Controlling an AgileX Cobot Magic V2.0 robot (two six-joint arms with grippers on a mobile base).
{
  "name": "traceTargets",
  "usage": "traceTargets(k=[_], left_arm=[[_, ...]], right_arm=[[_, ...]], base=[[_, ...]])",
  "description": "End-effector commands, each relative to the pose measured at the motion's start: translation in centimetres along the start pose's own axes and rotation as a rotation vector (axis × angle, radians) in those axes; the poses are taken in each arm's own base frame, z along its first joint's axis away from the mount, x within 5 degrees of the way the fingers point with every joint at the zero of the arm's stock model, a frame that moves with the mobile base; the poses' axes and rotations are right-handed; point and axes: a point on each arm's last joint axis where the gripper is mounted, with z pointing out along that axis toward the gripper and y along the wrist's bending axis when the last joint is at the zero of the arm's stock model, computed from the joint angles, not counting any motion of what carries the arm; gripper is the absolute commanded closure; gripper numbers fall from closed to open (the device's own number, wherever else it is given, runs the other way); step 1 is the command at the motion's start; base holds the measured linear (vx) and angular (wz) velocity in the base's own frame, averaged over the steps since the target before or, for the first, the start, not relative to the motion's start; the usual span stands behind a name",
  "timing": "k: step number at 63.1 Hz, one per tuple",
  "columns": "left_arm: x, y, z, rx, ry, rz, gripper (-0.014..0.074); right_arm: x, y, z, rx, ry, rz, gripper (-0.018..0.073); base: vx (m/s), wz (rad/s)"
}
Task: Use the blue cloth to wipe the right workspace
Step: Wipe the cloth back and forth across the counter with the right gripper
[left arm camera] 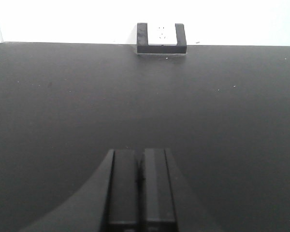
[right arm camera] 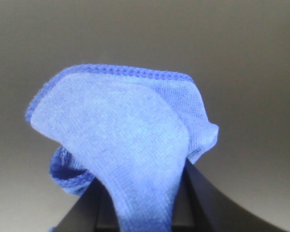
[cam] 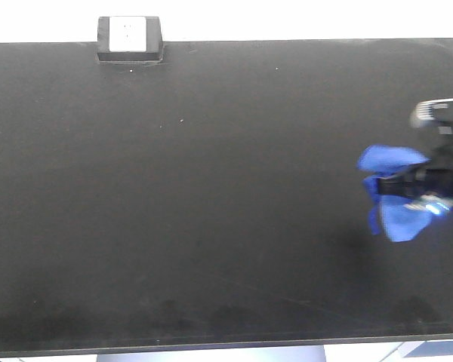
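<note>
A: Why is the blue cloth (cam: 392,192) bunched at the frame's right edge?
B: The right tool (cam: 409,186) grips its middle, leaving folds free to wipe the worktop (cam: 174,188). It's clear of the surface.
A: Obstacles?
B: Only the box fitting (cam: 128,38), upper left. The left tool (left arm camera: 140,186) is clenched, empty.

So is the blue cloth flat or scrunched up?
Scrunched up: the blue cloth bunches in loose folds, pinched by the right tool, not lying flat.

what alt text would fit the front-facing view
The right gripper, at the right edge, clamps a bunched blue cloth over a wide black benchtop. A small black box with a white face sits at its far edge.
</note>
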Motion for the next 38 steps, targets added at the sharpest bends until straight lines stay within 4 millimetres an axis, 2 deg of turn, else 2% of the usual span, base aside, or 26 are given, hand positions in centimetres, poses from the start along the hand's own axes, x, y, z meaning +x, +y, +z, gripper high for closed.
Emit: traceTargets(k=[1,9,12,15,21,25,31,34,38], left_arm=[[0.2,-0.1,0.1,0.018,-0.063,-0.006,0.0602],[0.2,-0.1,0.1,0.018,-0.063,-0.006,0.0602],[0.2,-0.1,0.1,0.018,-0.063,-0.006,0.0602],[0.2,-0.1,0.1,0.018,-0.063,-0.006,0.0602],[0.2,-0.1,0.1,0.018,-0.063,-0.006,0.0602],[0.2,-0.1,0.1,0.018,-0.063,-0.006,0.0602],[0.2,-0.1,0.1,0.018,-0.063,-0.006,0.0602],[0.2,-0.1,0.1,0.018,-0.063,-0.006,0.0602],[0.2,-0.1,0.1,0.018,-0.063,-0.006,0.0602]], right_arm=[[-2.1,-0.4,2.1,0.010,-0.012,-0.022,0.0560],[-2.6,0.2,5.6,-0.021,0.097,-0.036,0.0560],[-2.7,1.0,6.5,-0.042,0.128,-0.059,0.0560],[-3.0,2.8,7.1,-0.074,0.137,-0.096,0.0560],[-3.3,6.8,7.5,-0.140,0.119,-0.182,0.0560],[-3.2,10.4,7.2,-0.197,0.092,-0.290,0.0560],[-2.8,13.8,6.7,-0.248,0.057,-0.375,0.0560],[-2.8,14.2,6.6,-0.253,0.046,-0.374,0.0560],[-3.0,13.4,6.8,-0.236,0.050,-0.356,0.0560]], base=[[0.00,0.00],[0.00,0.00],[0.00,0.00],[0.00,0.00],[0.00,0.00],[0.00,0.00],[0.00,0.00],[0.00,0.00],[0.00,0.00]])
